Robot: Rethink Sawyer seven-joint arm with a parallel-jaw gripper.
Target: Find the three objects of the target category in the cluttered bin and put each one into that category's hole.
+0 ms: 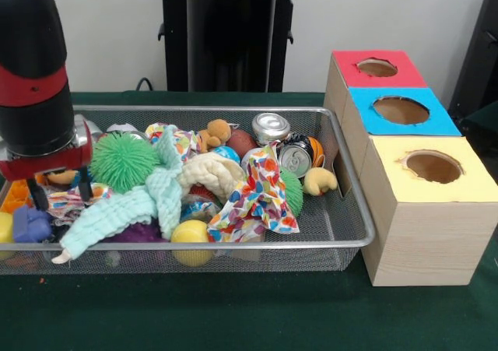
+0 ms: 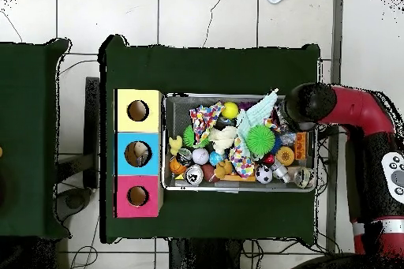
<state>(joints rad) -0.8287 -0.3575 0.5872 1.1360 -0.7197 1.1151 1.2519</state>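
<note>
Below the fingers (image 1: pixel 35 194) lies the bin's (image 1: pixel 233 244) end farthest from the holes. The gripper (image 1: pixel 58 189) hangs over the clutter with its two black prongs apart and nothing clamped between them. A purple toy (image 1: pixel 29 225) sits just under them and a spiky ball (image 1: pixel 123 160) is close beside them. Neither the task nor the scene names the category, so the targets are a guess. If it is cans, two show, one can (image 1: pixel 271 125) and a second can (image 1: pixel 296 158), both well away from the fingers at the bin's hole end, while a third is hidden or too small to pick out. They are likely light, thin-walled, slick and easily dented, best pinched across the body, not by the rim. If it is cloths, a mint cloth (image 1: pixel 132 207) lies nearest the fingers and a patterned cloth (image 1: pixel 261 199) farther off, both soft, limp and tangled with their neighbours, best taken at a raised fold. Three holes wait beyond the bin: red hole (image 1: pixel 377 68), blue hole (image 1: pixel 401 110) and yellow hole (image 1: pixel 433 166).
</note>
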